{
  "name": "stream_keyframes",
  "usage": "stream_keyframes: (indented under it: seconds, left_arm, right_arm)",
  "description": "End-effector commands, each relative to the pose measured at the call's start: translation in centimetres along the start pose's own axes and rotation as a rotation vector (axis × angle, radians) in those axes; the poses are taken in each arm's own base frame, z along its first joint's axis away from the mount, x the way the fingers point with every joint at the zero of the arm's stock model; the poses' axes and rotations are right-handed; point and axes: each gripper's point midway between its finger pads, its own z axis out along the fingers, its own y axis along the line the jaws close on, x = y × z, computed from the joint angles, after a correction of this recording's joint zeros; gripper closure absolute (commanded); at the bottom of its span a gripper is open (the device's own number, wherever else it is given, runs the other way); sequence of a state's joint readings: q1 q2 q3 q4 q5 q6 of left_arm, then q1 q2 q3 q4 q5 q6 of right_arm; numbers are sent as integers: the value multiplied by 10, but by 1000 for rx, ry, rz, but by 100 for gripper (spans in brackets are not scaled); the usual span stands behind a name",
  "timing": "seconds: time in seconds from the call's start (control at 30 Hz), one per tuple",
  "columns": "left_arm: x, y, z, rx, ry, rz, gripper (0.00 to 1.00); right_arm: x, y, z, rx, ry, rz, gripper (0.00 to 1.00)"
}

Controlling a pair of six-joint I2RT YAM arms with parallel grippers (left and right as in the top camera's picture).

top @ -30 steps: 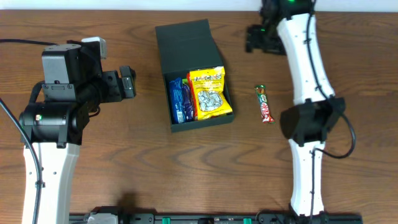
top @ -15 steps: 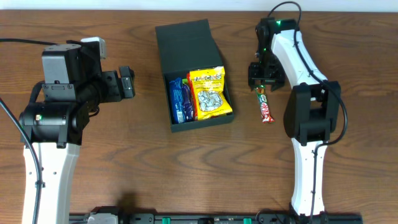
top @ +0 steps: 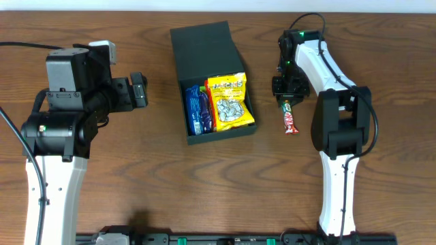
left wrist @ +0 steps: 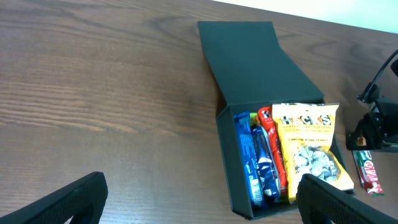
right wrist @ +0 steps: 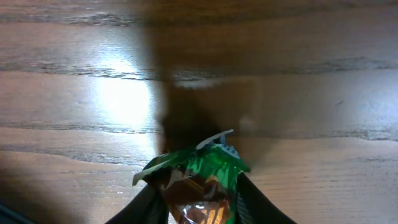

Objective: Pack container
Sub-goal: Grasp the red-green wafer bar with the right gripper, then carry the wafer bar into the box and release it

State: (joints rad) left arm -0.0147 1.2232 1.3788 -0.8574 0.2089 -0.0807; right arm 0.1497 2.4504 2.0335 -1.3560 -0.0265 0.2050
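The container [top: 219, 133] is a dark box with its flap lid [top: 203, 49] open toward the back. It holds a yellow snack packet [top: 229, 102], a red packet and a blue packet [top: 196, 109]. It also shows in the left wrist view [left wrist: 229, 165]. A candy bar [top: 291, 121] with a green and red wrapper lies on the table right of the box. My right gripper [top: 287, 100] is down on the bar's far end. In the right wrist view its fingers [right wrist: 198, 186] press both sides of the green wrapper end [right wrist: 208, 163]. My left gripper [top: 139, 91] is open and empty, left of the box.
The wooden table [top: 136, 170] surrounds the box. The candy bar and my right gripper also show at the right edge of the left wrist view [left wrist: 367, 169]. A dark rail [top: 218, 239] runs along the table's front edge.
My right arm swung from the back of the table down onto the candy bar's far end and closed there. The bar shifted slightly. The left arm has not moved.
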Motion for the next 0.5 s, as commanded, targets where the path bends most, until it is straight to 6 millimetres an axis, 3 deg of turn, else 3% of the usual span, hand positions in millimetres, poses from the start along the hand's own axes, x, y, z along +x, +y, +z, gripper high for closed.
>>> stream_keyframes:
  seconds: [0.0, 0.1, 0.2, 0.33, 0.47]
  left_arm:
    - [-5, 2, -4, -10, -16, 6, 2]
    - [-5, 2, -4, -10, -16, 6, 2]
    - [-5, 2, -4, -10, -16, 6, 2]
    - [-5, 2, -4, -10, -15, 6, 2]
    - [-5, 2, -4, -10, -15, 6, 2]
  right_arm:
    - [-3, 6, -2, -12, -19, -9, 76]
    - [-12, 13, -17, -50, -58, -11, 79]
    - [-23, 22, -44, -90, -114, -11, 82]
    - [-33, 42, -105, -165, -232, -27, 83]
    - [-27, 73, -166, -237, -353, -60, 83]
